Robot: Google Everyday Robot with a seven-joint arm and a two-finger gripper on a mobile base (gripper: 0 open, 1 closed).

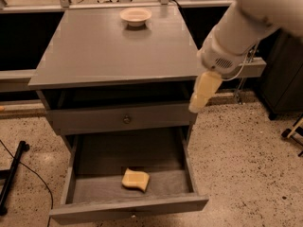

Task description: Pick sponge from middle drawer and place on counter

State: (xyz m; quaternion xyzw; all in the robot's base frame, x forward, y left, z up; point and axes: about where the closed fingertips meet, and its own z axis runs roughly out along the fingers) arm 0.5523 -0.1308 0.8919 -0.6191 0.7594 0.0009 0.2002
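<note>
Starting from the left: the middle drawer [97, 171] was pulled right out. The sponge [135, 179] lay flat on its ribbed floor, near the front and about mid-width, not touching any wall. Above it the knobbed drawer [94, 119] was shut, and the tabletop [109, 46] carried a cream bowl [136, 16] near its back edge.

Over on the right, my hand [202, 92] hung just off the cabinet's right front corner. It was a little higher than the tabletop, pointing down, and well apart from the sponge. Honestly couldn't tell how far open it was, but I saw nothing held in it.

My guess on the sponge: light, soft foam, squashes easily, not slippery, nothing to break. I'd have come straight down and pinched it gently across its narrower way, at the middle. A hard squeeze would probably just fold it, and those wavy edges looked like a poor hold.
</note>
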